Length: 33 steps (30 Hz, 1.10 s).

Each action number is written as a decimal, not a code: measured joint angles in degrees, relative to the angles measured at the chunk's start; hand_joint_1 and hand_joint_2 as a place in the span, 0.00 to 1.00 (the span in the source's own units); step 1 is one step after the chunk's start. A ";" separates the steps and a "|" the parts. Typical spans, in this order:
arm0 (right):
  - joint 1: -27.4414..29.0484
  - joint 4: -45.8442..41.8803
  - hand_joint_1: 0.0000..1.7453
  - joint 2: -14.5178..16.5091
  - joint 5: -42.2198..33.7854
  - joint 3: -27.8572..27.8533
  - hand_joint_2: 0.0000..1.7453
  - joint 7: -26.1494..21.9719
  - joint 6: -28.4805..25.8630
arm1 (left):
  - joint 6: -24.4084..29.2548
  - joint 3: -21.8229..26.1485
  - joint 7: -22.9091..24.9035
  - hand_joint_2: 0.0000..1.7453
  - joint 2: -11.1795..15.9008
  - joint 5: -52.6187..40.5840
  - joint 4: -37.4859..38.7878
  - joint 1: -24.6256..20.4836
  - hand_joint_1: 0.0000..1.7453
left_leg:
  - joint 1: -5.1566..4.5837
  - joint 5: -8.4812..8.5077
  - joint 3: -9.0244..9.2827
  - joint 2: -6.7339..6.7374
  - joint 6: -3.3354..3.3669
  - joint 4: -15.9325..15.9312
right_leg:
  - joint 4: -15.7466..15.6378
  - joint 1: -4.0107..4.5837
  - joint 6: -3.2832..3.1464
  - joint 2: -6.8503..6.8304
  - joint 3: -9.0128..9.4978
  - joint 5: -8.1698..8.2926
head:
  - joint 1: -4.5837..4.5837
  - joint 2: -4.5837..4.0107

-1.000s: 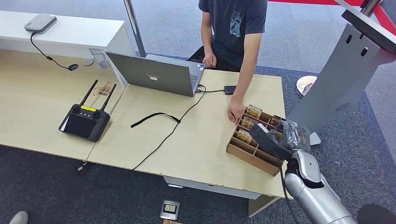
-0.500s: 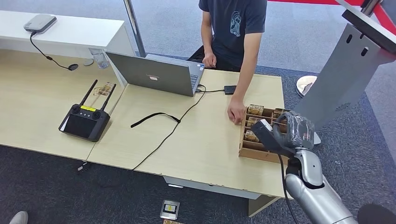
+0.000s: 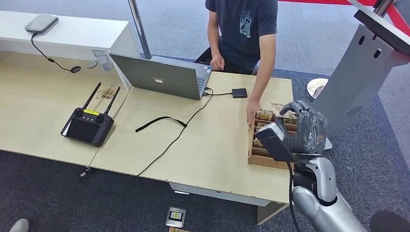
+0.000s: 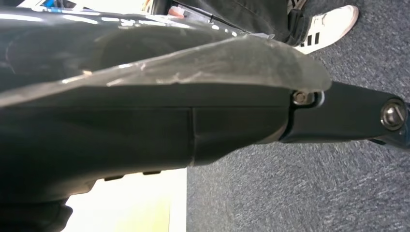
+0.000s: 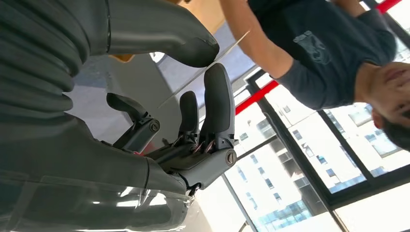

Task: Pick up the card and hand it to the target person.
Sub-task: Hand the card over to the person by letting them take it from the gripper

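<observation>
since the earlier frames, the right hand (image 3: 302, 126) has risen above the compartmented wooden card box (image 3: 263, 159) at the right end of the pale wood desk (image 3: 203, 145). the person's hand (image 3: 252, 110) has shifted to the box's far corner. thumb and fingers (image 5: 218, 101) pinch a thin, flat brown-and-tan card (image 5: 203, 72) by one edge. it looks light, stiff and slick, so an edge pinch suits it. left hand's fingers: cannot tell.

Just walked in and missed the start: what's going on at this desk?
The robot's right hand is raised over a wooden tray of cards at the desk edge, pinching a thin card between thumb and fingers. A seated person in a dark T-shirt rests a hand on the tray's far corner. The card has not been handed over yet.
</observation>
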 joint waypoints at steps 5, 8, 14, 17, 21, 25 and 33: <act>0.63 -2.62 1.00 0.54 -1.15 -0.05 1.00 -1.11 0.12 | 0.33 0.00 0.31 0.00 0.12 0.00 0.00 0.00 0.00 | 0.00 0.00 0.00 0.00 0.00 0.00 | 0.00 0.00 0.00 0.00 0.00 0.00 | 0.00 0.00; 0.92 -3.40 1.00 0.76 -1.58 -0.07 1.00 -1.37 0.27 | 0.49 0.00 0.62 0.00 0.16 0.00 0.00 0.00 0.00 | 0.00 0.00 0.00 0.00 0.00 0.00 | 0.00 0.00 0.00 0.00 0.00 0.00 | 0.00 0.00; 1.42 -4.76 1.00 0.90 -1.81 -0.12 1.00 -1.41 1.30 | 0.55 0.00 0.78 0.00 0.21 0.00 0.00 0.00 0.00 | 0.00 0.00 -0.01 0.00 0.00 0.00 | 0.00 0.00 0.00 0.00 -0.02 0.00 | 0.00 0.00; 1.65 -5.47 1.00 0.90 -1.90 -0.16 1.00 -1.07 1.99 | 0.44 0.00 0.78 0.00 0.31 0.00 0.00 0.00 0.00 | 0.00 0.00 -0.01 0.00 0.00 0.00 | 0.00 0.00 0.00 0.00 -0.02 0.00 | 0.00 0.00; 1.92 -6.20 1.00 0.90 -1.91 -0.37 1.00 -0.90 2.39 | 0.30 0.00 0.78 0.00 0.46 0.00 0.00 0.00 0.00 | 0.00 0.00 -0.01 0.00 0.00 0.00 | 0.00 0.00 0.00 0.00 -0.02 0.00 | 0.00 0.00; 2.26 -6.88 1.00 0.88 -1.90 -0.62 1.00 -0.54 2.96 | -0.02 0.00 0.78 0.00 0.55 0.00 0.00 0.00 0.00 | 0.00 0.00 -0.01 0.00 0.00 0.00 | 0.00 0.00 0.00 0.00 -0.02 0.00 | 0.00 0.00; 2.64 -7.90 1.00 0.83 -1.43 -1.01 1.00 0.12 3.70 | -0.21 0.00 0.77 0.00 0.68 0.00 0.00 -0.01 0.00 | 0.00 0.00 -0.01 0.00 0.00 0.00 | 0.00 0.00 0.00 0.00 -0.02 0.00 | 0.00 0.00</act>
